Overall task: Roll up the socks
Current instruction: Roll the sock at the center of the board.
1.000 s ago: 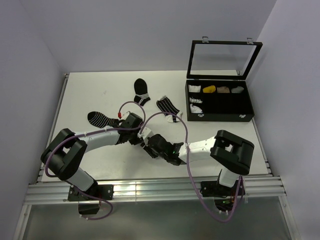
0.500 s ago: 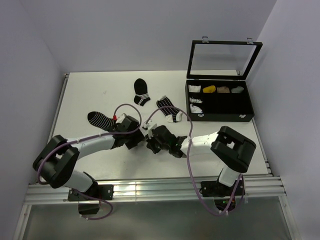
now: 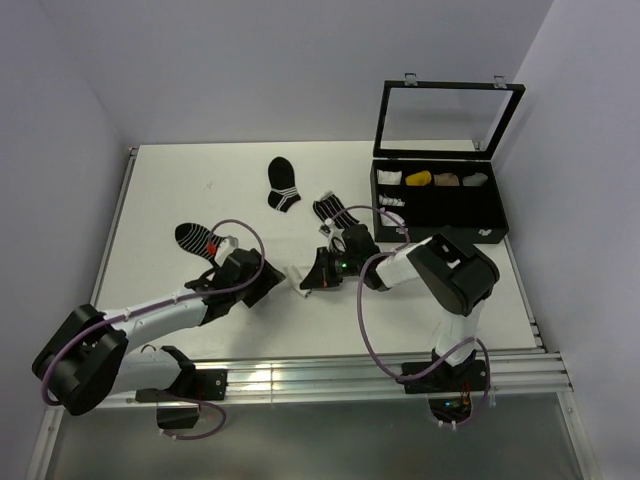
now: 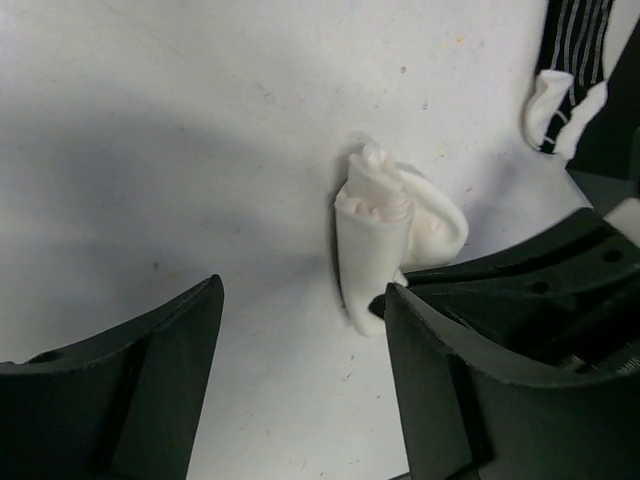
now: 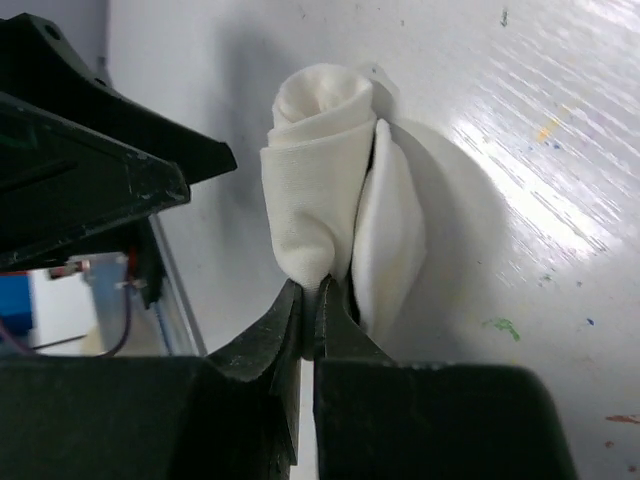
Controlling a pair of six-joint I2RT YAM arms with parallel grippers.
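Backed the left gripper (image 3: 264, 282) off leftward, jaws apart and empty, leaving the rolled white sock (image 3: 298, 275), between tabletop centre and near edge, pinched in the right gripper (image 3: 311, 279); probably roll formed, striped sock (image 3: 337, 215) untouched.

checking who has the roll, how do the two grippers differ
The left gripper is open, holding nothing; the right gripper is shut, pinching the edge of the white sock roll. From above, the left gripper lies left of the roll, the right gripper right of it. Both sit low at the table.
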